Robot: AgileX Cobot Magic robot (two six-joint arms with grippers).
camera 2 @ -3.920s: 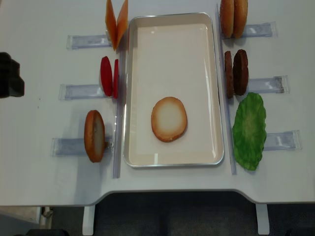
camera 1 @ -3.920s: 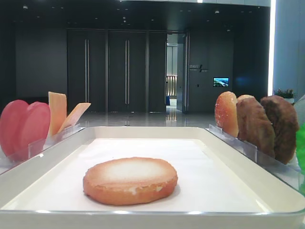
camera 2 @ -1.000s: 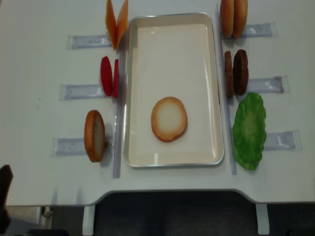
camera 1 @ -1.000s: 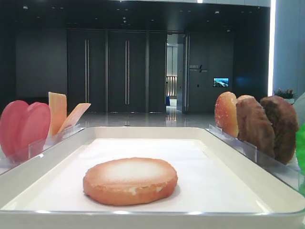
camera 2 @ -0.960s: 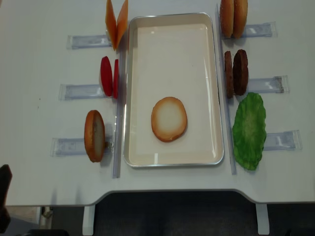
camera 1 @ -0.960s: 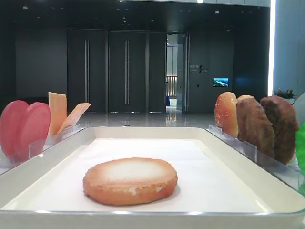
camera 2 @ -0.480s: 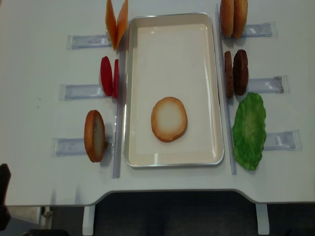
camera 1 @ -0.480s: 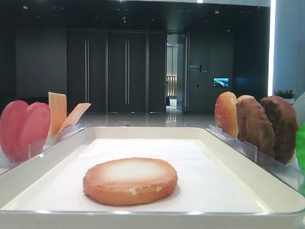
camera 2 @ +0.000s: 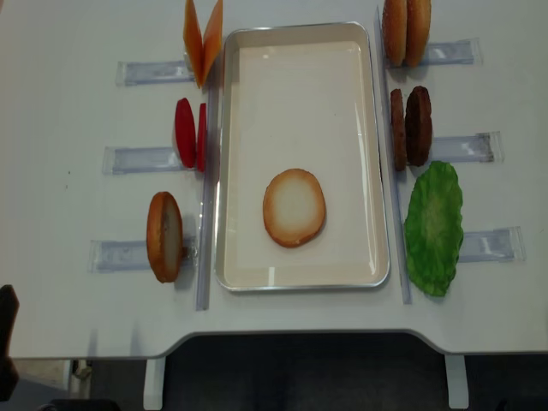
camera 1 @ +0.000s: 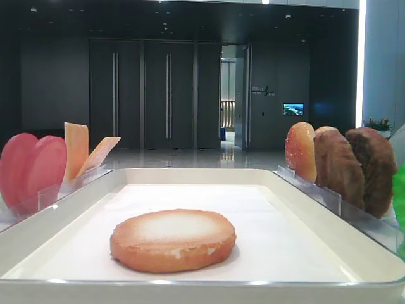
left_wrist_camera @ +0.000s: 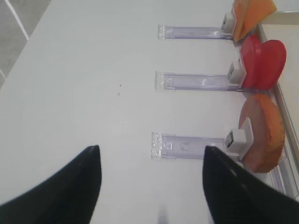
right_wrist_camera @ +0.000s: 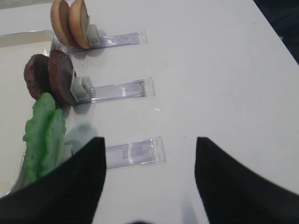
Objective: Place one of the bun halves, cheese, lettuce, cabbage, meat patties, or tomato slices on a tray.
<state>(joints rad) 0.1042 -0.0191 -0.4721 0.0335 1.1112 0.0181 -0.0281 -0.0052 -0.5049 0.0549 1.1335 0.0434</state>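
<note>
bun half [camera 2: 294, 207] is sitting flat on the tray [camera 2: 368, 128] and the left end effector [left_wrist_camera: 152, 186] has pulled right back, jaws apart, so looks done

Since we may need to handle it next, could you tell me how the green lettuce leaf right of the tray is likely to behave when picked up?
The lettuce looks thin, broad and ruffled, so it would probably flex or droop from a pinch at one edge. Being so thin, it is likely light for its spread. It stands on edge beside the tray, leaning in its clear holder, so a push would probably tip it rather than slide it.
</note>
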